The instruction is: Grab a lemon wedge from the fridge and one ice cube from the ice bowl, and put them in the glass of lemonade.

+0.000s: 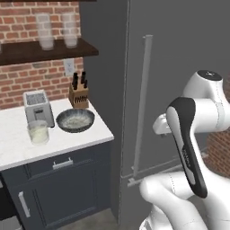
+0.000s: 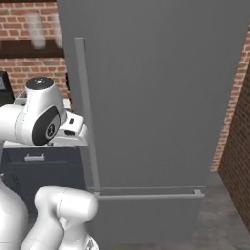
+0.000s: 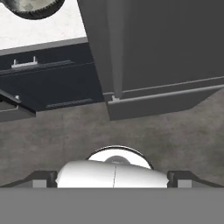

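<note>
The fridge (image 1: 179, 67) stands shut, its long grey bar handle (image 1: 143, 103) upright on the door; it also fills the right base view as fridge (image 2: 161, 97). The lemon wedge is hidden behind that door. On the white counter sit the dark ice bowl (image 1: 75, 120) with whitish contents and, left of it, the glass of lemonade (image 1: 38, 133). My gripper (image 3: 113, 178) is open and empty, fingertips (image 3: 43, 178) far apart, pointing down at the floor in front of the fridge's lower edge. The rim of the ice bowl (image 3: 33, 6) peeks in at the top left of the hand view.
A silver toaster (image 1: 37, 108) and a knife block (image 1: 78, 92) stand behind the bowl. Frosted glasses (image 1: 45, 31) rest on a dark shelf above. Dark cabinet drawers (image 1: 63, 164) sit under the counter. A brick wall (image 2: 237, 136) flanks the fridge on the right.
</note>
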